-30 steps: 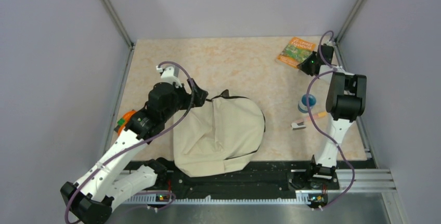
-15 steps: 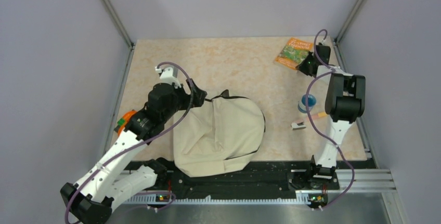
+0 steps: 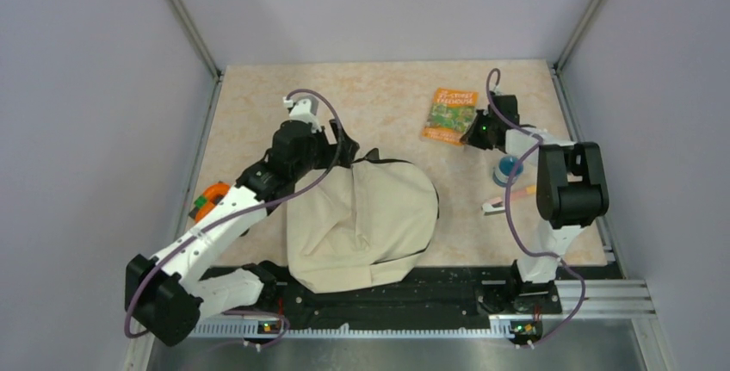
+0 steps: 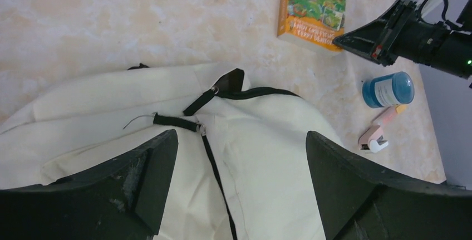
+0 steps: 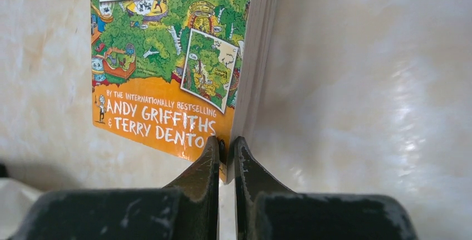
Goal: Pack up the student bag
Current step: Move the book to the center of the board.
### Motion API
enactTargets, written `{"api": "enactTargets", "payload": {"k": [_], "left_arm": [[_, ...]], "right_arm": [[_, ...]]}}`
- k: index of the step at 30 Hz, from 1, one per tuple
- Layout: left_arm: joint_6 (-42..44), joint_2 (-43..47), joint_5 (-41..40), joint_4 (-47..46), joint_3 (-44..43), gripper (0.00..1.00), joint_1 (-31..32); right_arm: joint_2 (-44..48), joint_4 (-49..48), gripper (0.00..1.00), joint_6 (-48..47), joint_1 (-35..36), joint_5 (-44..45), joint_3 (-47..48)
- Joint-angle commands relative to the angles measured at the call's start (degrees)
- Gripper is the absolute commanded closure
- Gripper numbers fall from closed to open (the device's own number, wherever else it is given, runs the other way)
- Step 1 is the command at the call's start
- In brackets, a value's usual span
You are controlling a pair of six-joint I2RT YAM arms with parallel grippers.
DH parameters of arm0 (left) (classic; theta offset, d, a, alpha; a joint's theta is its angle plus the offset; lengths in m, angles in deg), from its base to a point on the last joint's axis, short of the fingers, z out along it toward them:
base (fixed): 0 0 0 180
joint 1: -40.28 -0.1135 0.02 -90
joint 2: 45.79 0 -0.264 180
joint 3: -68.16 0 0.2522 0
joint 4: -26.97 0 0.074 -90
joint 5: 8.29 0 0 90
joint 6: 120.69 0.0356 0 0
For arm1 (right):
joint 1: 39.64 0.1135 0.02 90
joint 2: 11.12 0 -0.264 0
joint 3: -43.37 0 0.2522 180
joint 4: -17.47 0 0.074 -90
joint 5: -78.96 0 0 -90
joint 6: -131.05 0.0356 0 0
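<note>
The student bag (image 3: 361, 225) lies flat at the near middle of the table (image 3: 379, 95), its strapped top end pointing far. The left gripper (image 4: 239, 140) hangs over that far top end, fingers spread wide and holding nothing. Well apart, to the bag's far right, the right gripper (image 5: 226, 148) is clenched on a corner of a book (image 5: 172, 56). A blue jar (image 3: 508, 167) stands just beside it.

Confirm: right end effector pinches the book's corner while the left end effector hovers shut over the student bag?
Not quite. The left end effector is open, not shut: the left wrist view shows its jaws spread wide above the student bag. The rest holds: the right end effector pinches the corner of the book.
</note>
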Motion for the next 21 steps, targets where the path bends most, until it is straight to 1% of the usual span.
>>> {"api": "enactTargets", "payload": {"k": [1, 3, 5, 7, 9, 11, 14, 16, 18, 19, 21], "left_arm": [[-0.2, -6.1, 2.8, -10.8, -5.7, 0.11, -0.2], [0.2, -10.1, 3.1, -13.1, -7.7, 0.12, -0.2], [0.7, -15.6, 3.2, -13.3, -11.1, 0.12, -0.3], [1.0, -20.4, 3.2, -13.3, -14.5, 0.12, -0.3], [0.9, -25.1, 3.4, -15.7, -17.7, 0.12, -0.3], [0.2, -30.2, 4.1, -15.9, -21.5, 0.12, -0.6], [-1.1, -38.2, 7.4, -15.8, -27.9, 0.13, -1.0], [-2.1, -43.5, 9.3, -15.1, -32.1, 0.13, -1.4], [-2.9, -48.2, 12.3, -16.2, -35.4, 0.15, -1.5], [-3.7, -50.4, 13.3, -16.6, -36.9, 0.15, -1.6], [-5.1, -54.3, 14.9, -16.4, -40.3, 0.17, -1.5]], "right_arm": [[2.0, 9.5, 1.00, -3.5, 6.0, -1.5, -4.0], [3.2, 10.0, 1.00, -3.5, 8.1, -0.8, -4.7], [4.4, 10.5, 1.00, -3.1, 9.5, -0.5, -5.3], [5.9, 10.5, 1.00, -2.5, 9.8, -0.7, -5.5], [7.1, 11.4, 0.99, -2.4, 9.9, 0.1, -4.3], [7.6, 12.8, 0.87, -2.6, 9.9, 1.9, -1.9], [7.1, 14.3, 0.60, -3.7, 9.5, 2.4, 2.0], [6.2, 14.3, 0.46, -3.9, 8.8, 2.1, 4.0], [4.7, 13.7, 0.37, -4.2, 7.9, 1.2, 5.5], [3.8, 13.1, 0.34, -4.2, 7.4, 0.4, 6.2], [1.3, 12.7, 0.32, -4.5, 6.5, -1.8, 8.2]]}}
